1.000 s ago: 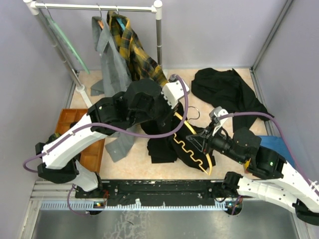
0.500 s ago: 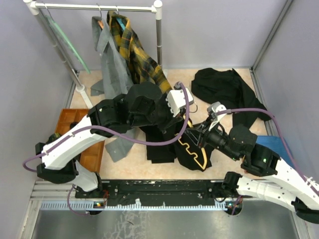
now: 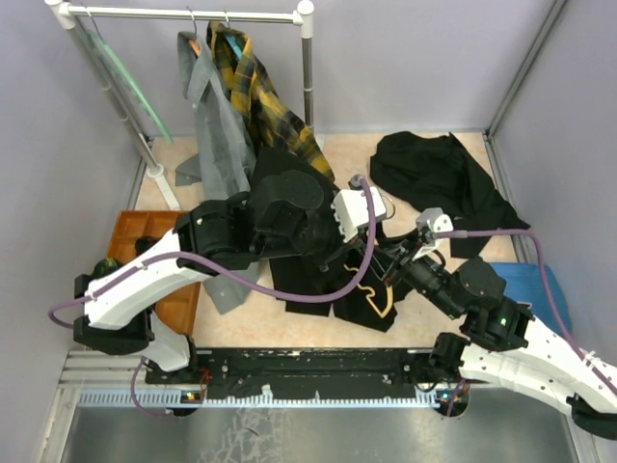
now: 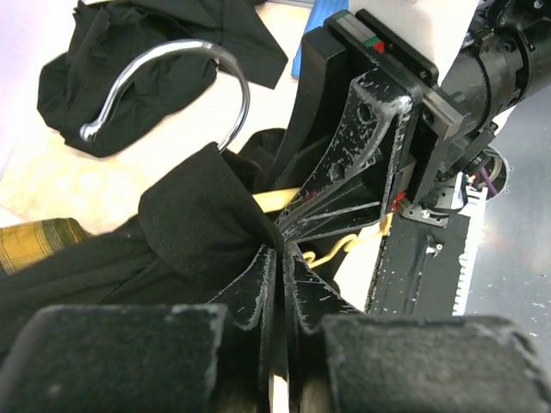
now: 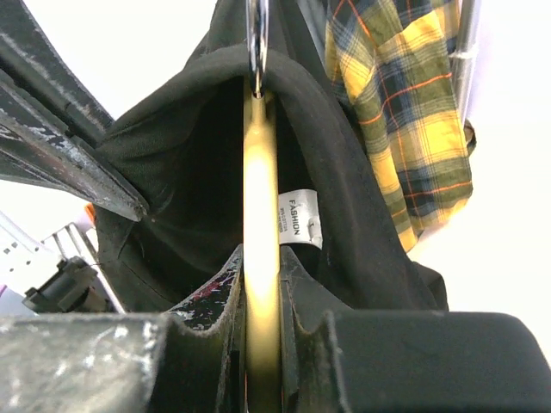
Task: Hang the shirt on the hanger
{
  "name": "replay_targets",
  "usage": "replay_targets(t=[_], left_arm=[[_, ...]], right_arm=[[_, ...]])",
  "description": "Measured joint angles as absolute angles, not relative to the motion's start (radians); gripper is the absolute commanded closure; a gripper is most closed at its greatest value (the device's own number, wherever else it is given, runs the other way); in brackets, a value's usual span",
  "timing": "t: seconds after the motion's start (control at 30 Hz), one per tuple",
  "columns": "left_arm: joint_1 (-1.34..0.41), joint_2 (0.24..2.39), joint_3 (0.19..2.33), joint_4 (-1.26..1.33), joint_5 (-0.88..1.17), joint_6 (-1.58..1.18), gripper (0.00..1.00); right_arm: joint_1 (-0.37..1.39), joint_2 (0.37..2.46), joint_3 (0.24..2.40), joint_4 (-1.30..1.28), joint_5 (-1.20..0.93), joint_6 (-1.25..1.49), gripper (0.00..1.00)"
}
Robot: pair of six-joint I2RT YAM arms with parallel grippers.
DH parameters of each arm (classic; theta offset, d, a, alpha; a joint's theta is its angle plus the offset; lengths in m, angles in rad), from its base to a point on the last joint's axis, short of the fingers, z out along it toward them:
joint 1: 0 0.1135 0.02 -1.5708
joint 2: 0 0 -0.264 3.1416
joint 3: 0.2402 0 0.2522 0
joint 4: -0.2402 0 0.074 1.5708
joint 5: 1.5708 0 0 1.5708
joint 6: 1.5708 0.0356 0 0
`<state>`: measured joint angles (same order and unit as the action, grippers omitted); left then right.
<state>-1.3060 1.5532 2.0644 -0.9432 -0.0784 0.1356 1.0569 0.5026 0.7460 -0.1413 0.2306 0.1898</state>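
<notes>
Centre of the overhead view: large plain black long-sleeved shirt [image 3: 301,285] of soft fabric, bunched on the pale table [image 3: 260,323], with both arms meeting over it.
Hanger: slim yellow clothes hanger [image 3: 379,297] with a silver metal hook [image 4: 244,93]. It sits just right of centre overhead, its yellow bar showing against the black cloth.
Shirt on hanger: the collar is draped over the hanger's neck at the foot of the hook. A small white label [image 5: 301,218] sits inside the collar, just right of the bar.
Left gripper [image 4: 277,251]: jaws pressed together, pinching a fold of the shirt's collar just below the hook.
Right gripper [image 5: 261,297]: jaws narrow, clamped on the hanger's yellow bar, which runs up the middle of its wrist view.
Spacing: the two grippers' tips are very near each other at the collar.
Upper right, overhead: second plain black garment [image 3: 439,174], crumpled and well apart from the hanger.
Upper left, overhead: white rail [image 3: 183,13] carrying a yellow-and-black plaid shirt [image 3: 258,96] and a grey shirt [image 3: 217,125]. A pale green hanger [image 3: 138,94] is near its left end.
Left edge: orange-brown wooden tray [image 3: 145,231].
Right edge: blue item [image 3: 540,285], partly hidden by the right arm. Cannot tell what it is.
</notes>
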Motion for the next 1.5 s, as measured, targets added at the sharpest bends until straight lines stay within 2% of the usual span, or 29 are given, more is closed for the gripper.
replay_targets(t=[0.1, 0.2, 0.43, 0.8, 1.03, 1.27, 1.5], left_arm=[[-1.315, 1.556, 2.064, -0.945, -0.096, 0.134, 0.62], [-1.323, 1.545, 2.051, -0.934, -0.12, 0.131, 0.48], [-1.325, 1.385, 1.882, -0.825, -0.199, 0.112, 0.26], [-1.327, 1.121, 1.636, -0.536, -0.363, 0.086, 0.24], [-1.327, 0.999, 1.473, -0.398, -0.566, 0.101, 0.16], [-1.327, 0.973, 1.352, -0.286, -0.694, 0.158, 0.14], [-1.327, 1.04, 1.386, -0.239, -0.632, 0.241, 0.16]], right_arm=[[1.056, 0.456, 0.692, -0.077, 0.241, 0.186, 1.0], [1.055, 0.405, 0.653, -0.025, 0.253, 0.185, 1.0], [1.055, 0.306, 0.576, 0.09, 0.264, 0.183, 1.0], [1.055, 0.224, 0.579, 0.106, 0.23, 0.175, 1.0], [1.055, 0.216, 0.707, -0.051, 0.223, 0.175, 1.0], [1.055, 0.207, 0.867, -0.157, 0.223, 0.175, 1.0], [1.055, 0.195, 0.912, -0.204, 0.214, 0.175, 1.0]])
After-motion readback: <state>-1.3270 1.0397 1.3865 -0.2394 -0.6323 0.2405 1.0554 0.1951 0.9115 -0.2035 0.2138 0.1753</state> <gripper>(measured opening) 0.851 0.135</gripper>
